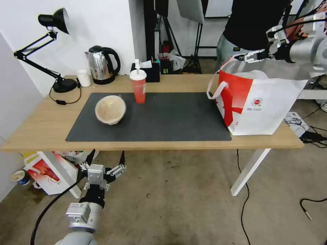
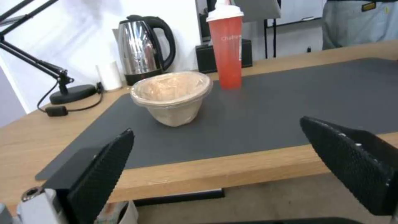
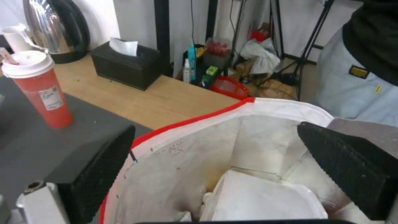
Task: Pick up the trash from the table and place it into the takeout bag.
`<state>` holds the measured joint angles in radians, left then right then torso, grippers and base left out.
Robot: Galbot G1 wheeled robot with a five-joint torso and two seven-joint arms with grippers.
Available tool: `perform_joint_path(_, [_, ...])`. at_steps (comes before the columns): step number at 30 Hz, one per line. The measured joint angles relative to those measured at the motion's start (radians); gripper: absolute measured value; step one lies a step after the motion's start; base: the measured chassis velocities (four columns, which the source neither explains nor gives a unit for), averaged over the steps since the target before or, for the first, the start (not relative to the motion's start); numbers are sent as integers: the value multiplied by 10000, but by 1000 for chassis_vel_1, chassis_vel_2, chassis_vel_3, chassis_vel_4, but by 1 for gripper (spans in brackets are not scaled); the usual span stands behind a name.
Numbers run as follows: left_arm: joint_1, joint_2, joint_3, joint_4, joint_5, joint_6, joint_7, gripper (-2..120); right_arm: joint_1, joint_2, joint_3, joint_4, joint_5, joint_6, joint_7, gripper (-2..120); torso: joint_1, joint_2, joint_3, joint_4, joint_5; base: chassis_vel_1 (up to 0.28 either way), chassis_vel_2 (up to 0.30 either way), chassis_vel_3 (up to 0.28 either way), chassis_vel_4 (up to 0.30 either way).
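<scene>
On the dark mat (image 1: 170, 119) of the table (image 1: 41, 132) stand a round beige bowl (image 1: 110, 109) (image 2: 172, 96) and, behind it, a red drink cup (image 1: 138, 86) (image 2: 226, 46) (image 3: 39, 90) with white lid and straw. The takeout bag (image 1: 262, 105) (image 3: 186, 155) stands open at the table's right end. A white plastic bowl (image 3: 257, 199) lies inside it, its contents hidden. My right gripper (image 1: 242, 55) (image 3: 224, 174) hovers open just above the bag's mouth, holding nothing. My left gripper (image 1: 105, 160) (image 2: 224, 155) is open and low in front of the table's near edge, facing the beige bowl.
Along the table's back edge stand a desk lamp (image 1: 56, 51), a steel kettle (image 1: 102, 64), a small white cup (image 1: 83, 78) and a black tissue box (image 1: 150, 71). A white-and-red carton (image 1: 47, 172) sits on the floor under the left end. Cables (image 1: 306, 132) lie at the right.
</scene>
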<state>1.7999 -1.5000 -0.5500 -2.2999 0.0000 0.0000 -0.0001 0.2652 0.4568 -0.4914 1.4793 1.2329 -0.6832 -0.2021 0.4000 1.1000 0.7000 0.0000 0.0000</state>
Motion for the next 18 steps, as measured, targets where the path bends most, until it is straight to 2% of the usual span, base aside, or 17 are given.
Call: perform_joint_path(18, [0, 0, 0, 0, 0, 0, 0, 100, -381, -102, 429, 282, -39, 10, 134, 100, 0, 0, 0, 0, 0, 0, 0, 0, 0])
